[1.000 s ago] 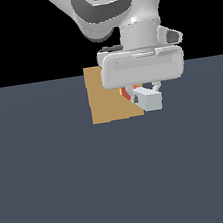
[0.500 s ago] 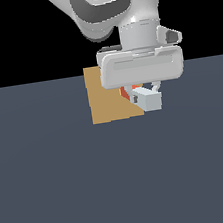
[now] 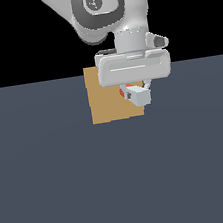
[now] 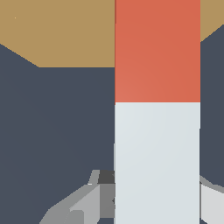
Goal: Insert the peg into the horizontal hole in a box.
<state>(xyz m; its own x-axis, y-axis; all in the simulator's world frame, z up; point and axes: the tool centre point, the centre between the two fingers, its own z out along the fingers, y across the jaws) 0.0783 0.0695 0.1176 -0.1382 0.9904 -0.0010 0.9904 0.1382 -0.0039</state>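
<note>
The tan box (image 3: 107, 101) stands on the dark floor in the exterior view, partly behind my hand. My gripper (image 3: 136, 90) hangs just in front of the box face and is shut on the peg (image 3: 138, 96), whose pale end points toward the camera and whose red-orange half (image 3: 123, 92) reaches toward the box. In the wrist view the peg (image 4: 157, 131) runs lengthwise, its red half (image 4: 157, 52) crossing the box's tan face (image 4: 57, 30); two grey fingers flank the pale half. The hole is hidden behind the peg and hand.
The dark grey-blue floor (image 3: 119, 183) spreads all around the box. The white arm (image 3: 103, 8) rises above the box.
The hand and the peg have shifted a little to the left over the last second; the peg stays at the box face.
</note>
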